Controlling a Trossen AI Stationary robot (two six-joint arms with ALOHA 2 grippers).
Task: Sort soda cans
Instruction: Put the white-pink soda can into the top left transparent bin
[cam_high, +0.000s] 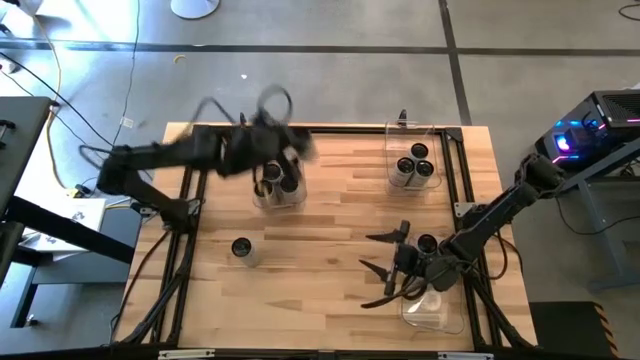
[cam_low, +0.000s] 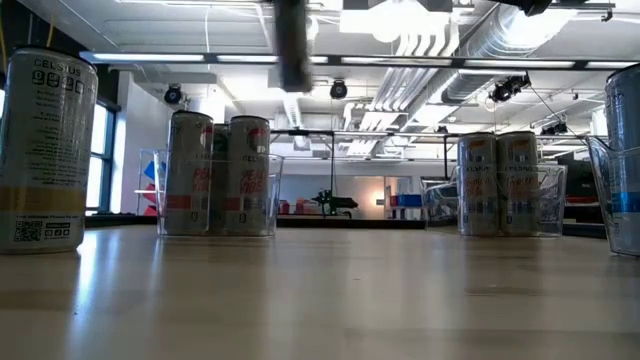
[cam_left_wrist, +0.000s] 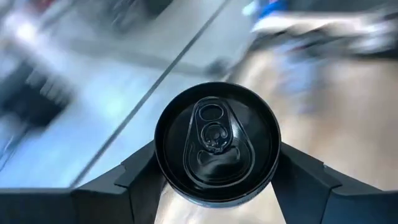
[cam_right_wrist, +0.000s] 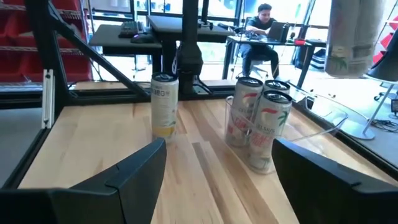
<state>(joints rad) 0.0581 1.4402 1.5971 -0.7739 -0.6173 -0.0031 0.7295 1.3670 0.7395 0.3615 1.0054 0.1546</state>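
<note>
My left gripper (cam_high: 292, 150) hangs blurred above the left clear bin (cam_high: 262, 200) and is shut on a soda can with a dark top (cam_left_wrist: 216, 143). That bin holds two or three upright cans (cam_high: 280, 182). A lone can (cam_high: 241, 248) stands on the table's near left part. Three cans (cam_high: 415, 168) stand in the far right bin (cam_high: 392, 135). My right gripper (cam_high: 385, 268) is open near the table's right front, fingers level and pointing toward the table's left, with nothing between them. Another can (cam_high: 427, 243) stands just behind it. My left gripper pinches the can's side wall just below its top rim (cam_left_wrist: 163, 163), one finger (cam_left_wrist: 140, 177) on each side. The can's top faces the wrist camera. In the right wrist view the can (cam_right_wrist: 351, 37) hangs in the air, clear of the bin and table.
A third clear bin (cam_high: 430, 308) sits at the near right edge beside my right arm. A black frame (cam_high: 330, 130) borders the wooden table. The table's middle (cam_high: 320, 240) is bare wood. A person (cam_right_wrist: 264, 31) sits at a desk in the room beyond.
</note>
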